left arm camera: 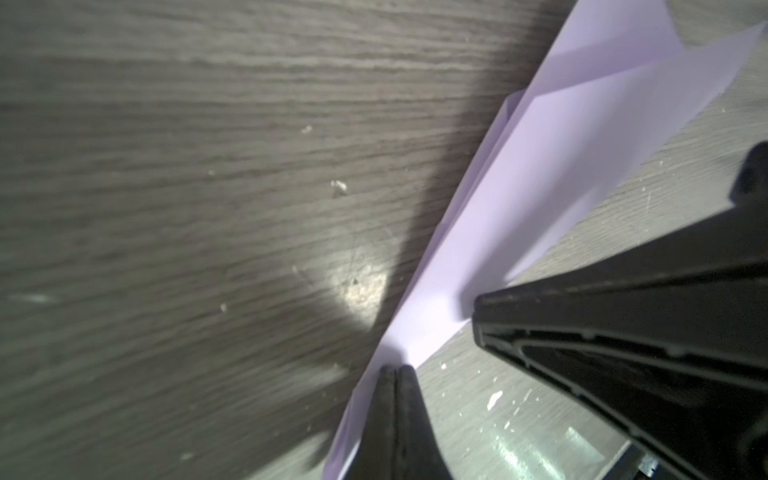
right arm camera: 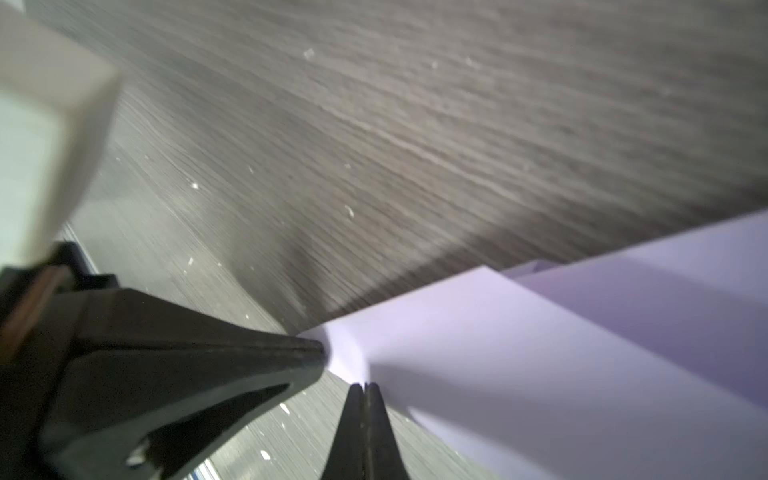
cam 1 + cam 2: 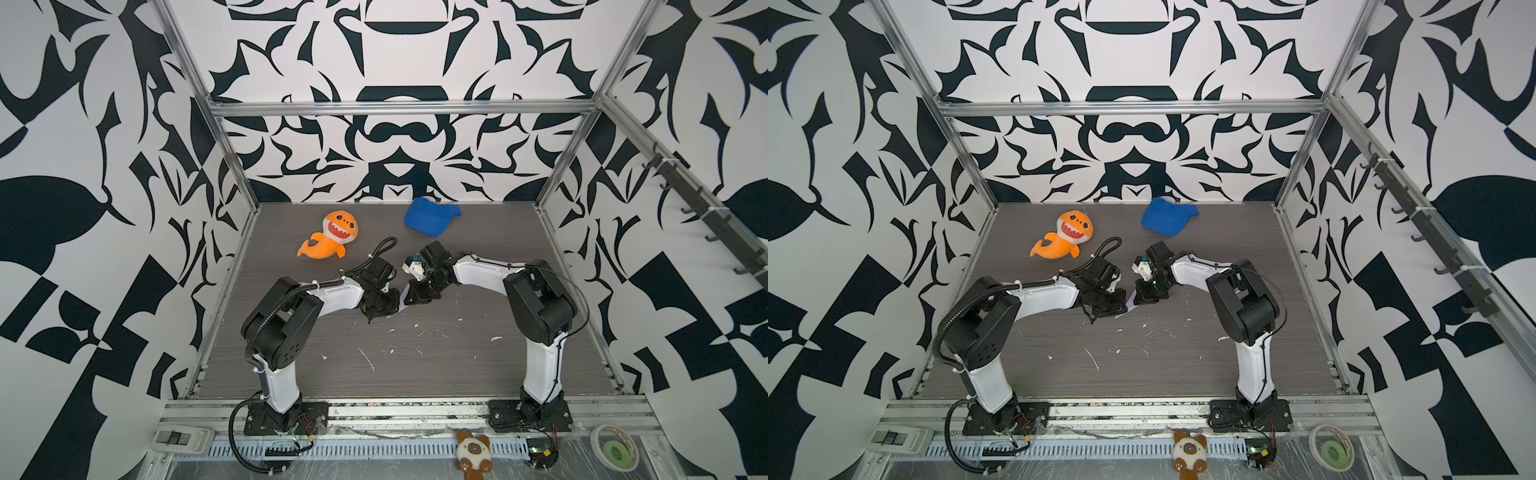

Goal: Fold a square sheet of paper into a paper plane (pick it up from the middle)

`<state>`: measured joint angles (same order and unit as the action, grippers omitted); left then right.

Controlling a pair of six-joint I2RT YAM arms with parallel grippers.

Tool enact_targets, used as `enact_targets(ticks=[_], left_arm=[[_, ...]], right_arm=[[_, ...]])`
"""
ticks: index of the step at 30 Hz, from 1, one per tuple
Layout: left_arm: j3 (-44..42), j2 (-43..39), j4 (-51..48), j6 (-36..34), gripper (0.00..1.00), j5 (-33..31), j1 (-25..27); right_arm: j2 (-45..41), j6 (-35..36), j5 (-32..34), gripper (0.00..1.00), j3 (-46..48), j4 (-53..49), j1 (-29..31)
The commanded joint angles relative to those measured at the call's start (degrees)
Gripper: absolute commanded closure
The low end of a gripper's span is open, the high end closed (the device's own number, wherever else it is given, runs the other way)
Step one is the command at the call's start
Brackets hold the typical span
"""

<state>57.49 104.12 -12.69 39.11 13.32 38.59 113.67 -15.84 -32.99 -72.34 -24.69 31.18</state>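
Lavender paper plane [image 1: 540,187], edges pinched tight in left claw [image 1: 395,372] and right claw [image 2: 365,388], open tabletop [image 3: 415,365] in front.

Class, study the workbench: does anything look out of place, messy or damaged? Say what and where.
White flecks and a pale scratch mark the dark table between the arms, like scraps or scuffs. A toy shark and a blue cap lie at the back, unrelated to folding. The paper looks neatly creased, untorn.
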Motion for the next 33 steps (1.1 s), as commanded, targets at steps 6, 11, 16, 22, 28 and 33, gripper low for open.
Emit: enact_targets(ticks=[6, 11, 16, 22, 28, 33], left_arm=[[-1.8, 3.7, -8.1, -0.5, 1.0, -4.5, -0.7], [-2.0, 3.7, -8.2, -0.4, 1.0, -4.6, -0.7], [-2.0, 3.6, -8.3, -0.4, 1.0, -4.6, -0.7], [-2.3, 3.5, -8.3, -0.4, 1.0, -4.7, -0.7], [-2.2, 3.5, -8.4, -0.4, 1.0, -4.7, -0.7], [-2.0, 3.5, -8.5, -0.4, 1.0, -4.6, -0.7]], right_arm=[[0.8, 1.6, 5.6, 1.0, -3.4, -5.0, -0.9], [1.2, 1.5, 8.5, 1.0, -4.4, -6.1, -1.4], [1.6, 3.1, 11.4, 1.0, -5.0, -8.6, -2.3], [1.6, 4.8, 15.4, 1.0, -5.4, -10.8, -4.3], [1.8, 5.7, 18.6, 1.0, -5.9, -12.1, -7.8], [2.2, 5.5, 21.6, 1.0, -6.6, -12.6, -10.5]])
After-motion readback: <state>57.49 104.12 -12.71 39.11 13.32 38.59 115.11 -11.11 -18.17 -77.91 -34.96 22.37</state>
